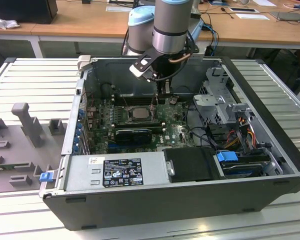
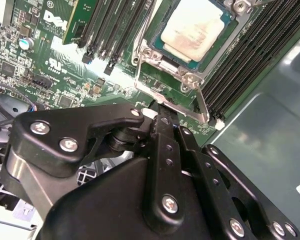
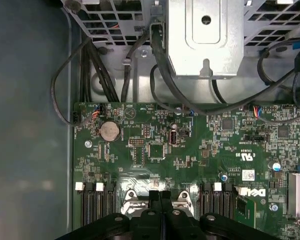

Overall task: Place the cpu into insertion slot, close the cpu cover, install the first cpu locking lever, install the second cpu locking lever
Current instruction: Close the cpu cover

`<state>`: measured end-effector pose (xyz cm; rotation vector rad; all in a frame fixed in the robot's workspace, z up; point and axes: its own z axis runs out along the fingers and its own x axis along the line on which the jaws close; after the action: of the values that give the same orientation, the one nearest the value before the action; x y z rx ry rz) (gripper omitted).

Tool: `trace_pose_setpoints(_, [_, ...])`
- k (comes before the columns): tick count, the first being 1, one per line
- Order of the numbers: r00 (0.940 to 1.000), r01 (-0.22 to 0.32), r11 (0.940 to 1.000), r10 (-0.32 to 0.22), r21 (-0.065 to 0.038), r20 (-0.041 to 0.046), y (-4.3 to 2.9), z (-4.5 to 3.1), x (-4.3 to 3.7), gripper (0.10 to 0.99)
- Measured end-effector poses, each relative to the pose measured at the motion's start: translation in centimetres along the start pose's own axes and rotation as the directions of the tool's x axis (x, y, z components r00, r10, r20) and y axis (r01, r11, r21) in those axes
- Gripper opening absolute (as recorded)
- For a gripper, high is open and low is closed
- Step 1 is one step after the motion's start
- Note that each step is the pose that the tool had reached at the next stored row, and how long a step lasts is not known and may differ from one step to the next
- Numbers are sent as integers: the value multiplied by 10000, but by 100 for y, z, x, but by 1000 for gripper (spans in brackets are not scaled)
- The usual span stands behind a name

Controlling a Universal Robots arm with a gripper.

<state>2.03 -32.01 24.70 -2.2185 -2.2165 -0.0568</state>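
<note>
Currently: cpu (image 2: 197, 25) seated in insertion slot (image 2: 217, 47), mid-motherboard (image 3: 190, 150), between the memory slots (image 2: 115, 30); cpu cover (image 2: 162, 64) appears raised. Claw (image 3: 160, 196) fingers together, tips beside the raised cpu cover. Advice: press cover over steadily, then down onto the cpu.

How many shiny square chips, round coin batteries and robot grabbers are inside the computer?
cpu: 1
round battery: 1
gripper: 1
Total: 3
</note>
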Motion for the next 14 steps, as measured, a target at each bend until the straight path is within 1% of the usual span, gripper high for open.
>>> trace_pose_setpoints(6, [10000,0,10000,0,0,0,-43,-1,0,106])
trace_pose_setpoints(12, [10000,0,10000,0,0,0,-108,-2,0,106])
trace_pose_setpoints(14, [10000,0,10000,0,0,0,-116,-3,0,106])
